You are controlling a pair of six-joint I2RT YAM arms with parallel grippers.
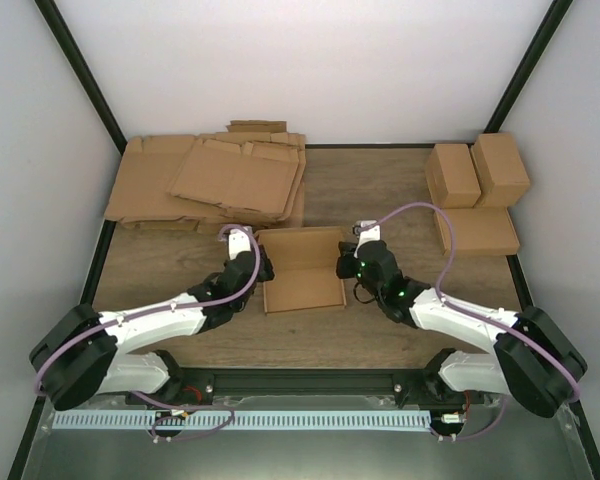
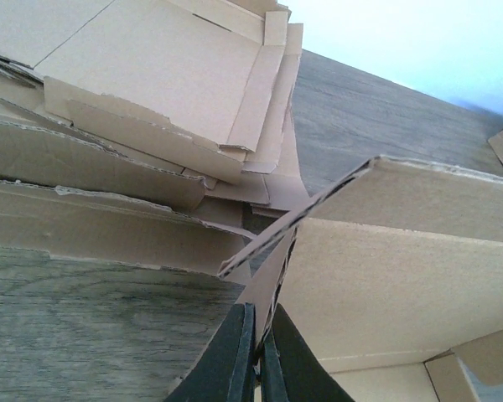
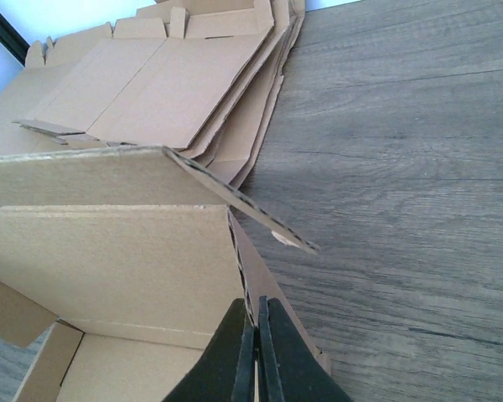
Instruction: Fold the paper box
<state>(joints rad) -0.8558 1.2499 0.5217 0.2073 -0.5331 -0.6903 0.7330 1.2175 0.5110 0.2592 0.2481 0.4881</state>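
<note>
the left gripper [image 2: 256, 358] and right gripper [image 3: 253, 347] each pinch a raised side wall of the paper box [image 1: 302, 288], which sits half-formed at mid-table between them, back wall up, lid apparently not yet closed.

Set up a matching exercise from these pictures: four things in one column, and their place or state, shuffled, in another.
1. box
2. sheet pile
3. closed boxes
4. left gripper

A. far right
B. jaws shut on the box's left wall
C. far left
D. half-folded, in the middle

Pairs: 1-D, 2-C, 3-A, 4-B
</note>
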